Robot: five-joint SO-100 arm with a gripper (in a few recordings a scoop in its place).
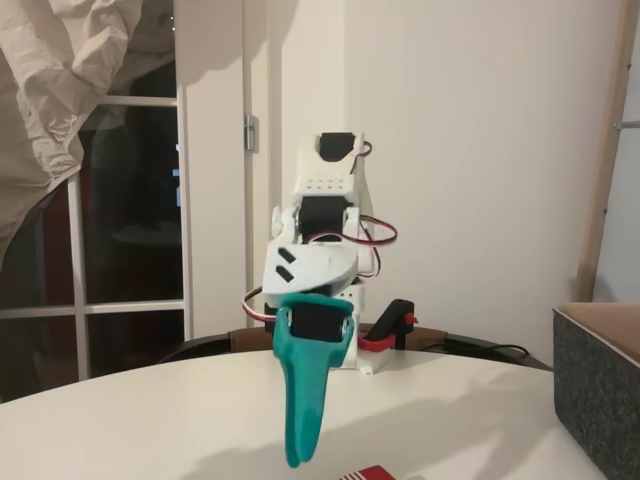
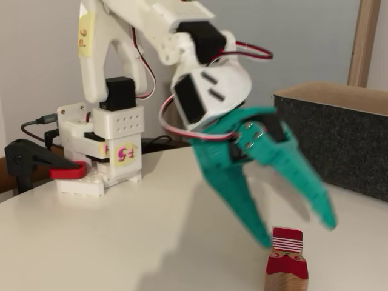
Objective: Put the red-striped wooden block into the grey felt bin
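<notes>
The teal gripper [image 2: 300, 235] hangs with jaws apart just above the red-striped wooden block [image 2: 286, 262] on the table [image 2: 121, 242] — small, rigid, probably light; best pinched across its flat sides — bin [image 2: 345, 142] nearby.

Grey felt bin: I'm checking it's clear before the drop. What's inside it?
Only the grey felt bin's tan inner wall near the rim shows. Its floor is hidden by the near wall in both fixed views, so contents cannot be told.
</notes>
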